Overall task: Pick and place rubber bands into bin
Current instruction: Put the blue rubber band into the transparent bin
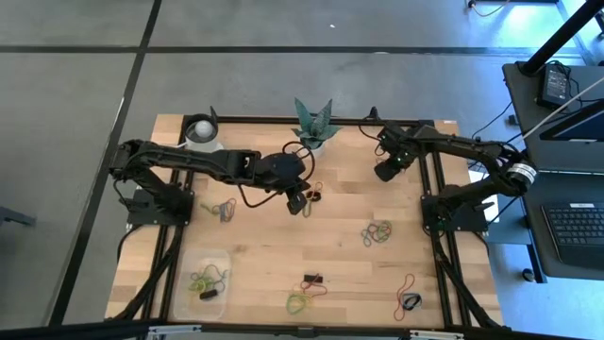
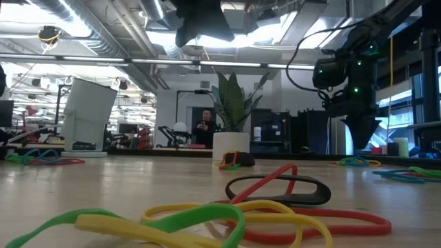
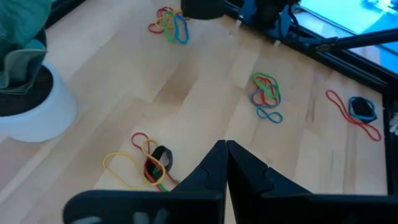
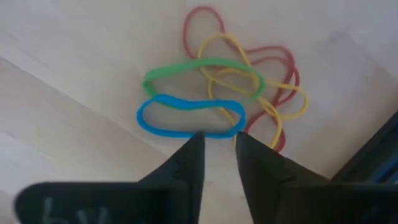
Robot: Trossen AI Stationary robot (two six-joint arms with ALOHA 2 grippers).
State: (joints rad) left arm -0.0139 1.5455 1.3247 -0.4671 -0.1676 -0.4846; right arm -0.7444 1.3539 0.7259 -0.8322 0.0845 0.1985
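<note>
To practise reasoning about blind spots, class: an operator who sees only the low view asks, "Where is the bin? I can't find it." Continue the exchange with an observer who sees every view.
Observer: The high view shows the clear bin at the picture's lower left, on the left arm's side, with a few rubber bands in it.
Operator: Is the right gripper holding a band?
Observer: No. Its wrist view shows the right gripper slightly open and empty, just over a blue rubber band.
Operator: And the left gripper?
Observer: In its wrist view the left gripper is shut with nothing in it.
</note>
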